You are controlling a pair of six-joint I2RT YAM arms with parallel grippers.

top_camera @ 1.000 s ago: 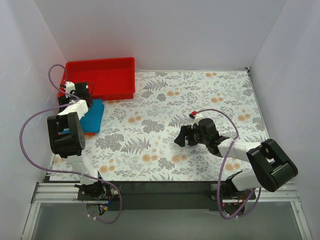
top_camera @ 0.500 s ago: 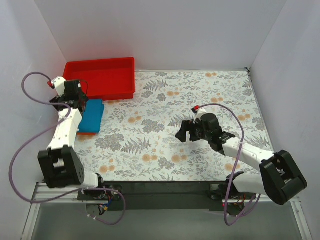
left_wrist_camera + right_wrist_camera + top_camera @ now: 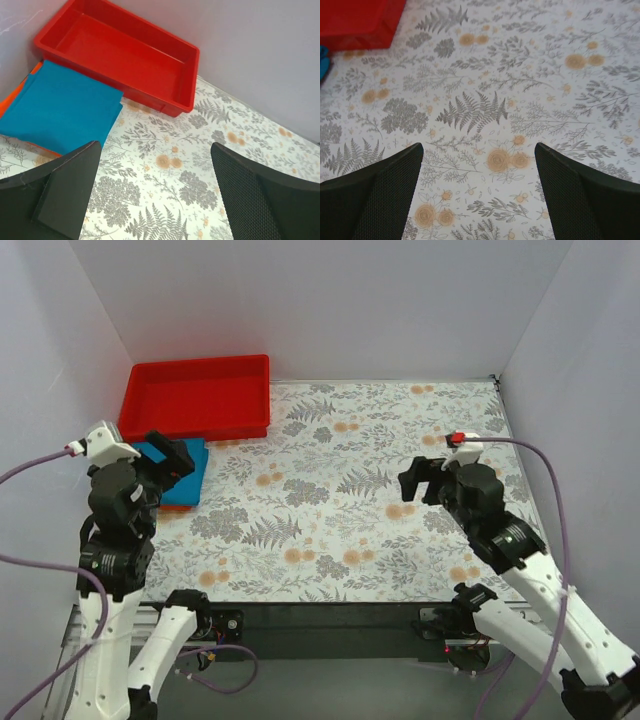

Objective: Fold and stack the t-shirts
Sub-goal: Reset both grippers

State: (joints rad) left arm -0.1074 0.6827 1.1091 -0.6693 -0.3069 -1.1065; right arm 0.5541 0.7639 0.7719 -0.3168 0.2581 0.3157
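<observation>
The teal-blue t-shirt (image 3: 60,107) lies folded flat on the orange-red t-shirt (image 3: 14,96), of which only a thin edge shows at the left. The stack sits at the table's left side, just in front of the red tray. In the top view my left gripper (image 3: 168,462) hangs above the teal-blue t-shirt (image 3: 188,480) and hides part of it. The left gripper (image 3: 154,150) is open and holds nothing. My right gripper (image 3: 425,478) is raised over the right half of the table. The right gripper (image 3: 479,150) is open, with only the floral cloth below it.
A red plastic tray (image 3: 200,365) stands at the back left against the wall, with nothing in it; its front wall (image 3: 150,95) is next to the shirt stack. White walls close in the floral tablecloth (image 3: 350,440) on three sides.
The left gripper opened and rose off the shirt stack, drawing back toward its base. The right arm lifted and swung to the right, its jaws opening a little wider.
</observation>
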